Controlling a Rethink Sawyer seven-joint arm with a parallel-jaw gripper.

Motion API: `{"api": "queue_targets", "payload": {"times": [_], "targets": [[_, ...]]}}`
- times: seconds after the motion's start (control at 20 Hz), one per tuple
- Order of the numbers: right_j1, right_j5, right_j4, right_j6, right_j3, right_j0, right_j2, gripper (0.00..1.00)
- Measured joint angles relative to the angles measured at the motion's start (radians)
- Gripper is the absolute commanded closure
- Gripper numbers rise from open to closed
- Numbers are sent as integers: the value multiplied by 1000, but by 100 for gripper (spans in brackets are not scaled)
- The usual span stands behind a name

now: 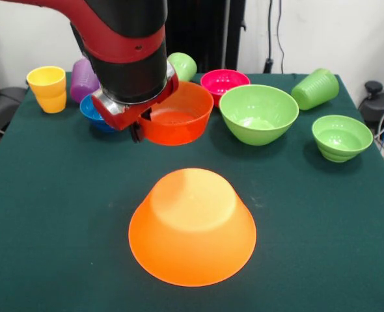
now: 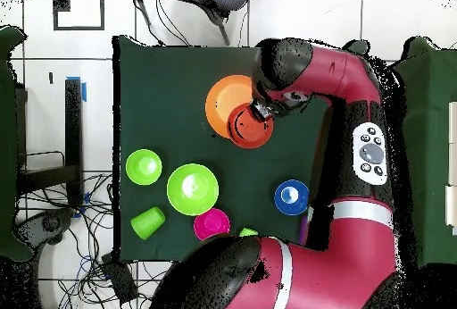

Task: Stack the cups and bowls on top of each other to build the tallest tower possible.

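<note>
The huge orange bowl [image 1: 192, 227] [image 2: 225, 100] lies upside down at the table's front centre. My gripper [image 1: 140, 127] [image 2: 261, 111] is shut on the left rim of the red-orange bowl [image 1: 179, 116] [image 2: 248, 129]. It holds that bowl upright and off the cloth. From overhead the red-orange bowl overlaps the orange bowl's edge. The other cups and bowls stand apart on the table. The arm partly hides the blue bowl [image 1: 93, 114] [image 2: 291, 196].
A yellow cup [image 1: 47, 88] and a purple cup [image 1: 84, 79] are at the back left. A light green cup [image 1: 184, 65], pink bowl [image 1: 223, 82], large light green bowl [image 1: 258, 114], tipped green cup [image 1: 315, 88] and small green bowl [image 1: 342, 136] fill the back and right.
</note>
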State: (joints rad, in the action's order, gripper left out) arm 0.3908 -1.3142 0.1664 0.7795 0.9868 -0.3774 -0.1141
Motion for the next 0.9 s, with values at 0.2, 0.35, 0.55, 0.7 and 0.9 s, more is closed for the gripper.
{"api": "queue_targets", "payload": {"times": [0.2,0.35,0.55,0.7,0.9], "targets": [[1,-11,-17,0,-37,2,-11,100],[4,38,-75,0,-39,-4,-32,100],[7,110,-114,0,-39,-8,-48,100],[14,240,-144,0,-34,-13,-71,100],[13,339,-147,0,-32,-14,-80,100]]}}
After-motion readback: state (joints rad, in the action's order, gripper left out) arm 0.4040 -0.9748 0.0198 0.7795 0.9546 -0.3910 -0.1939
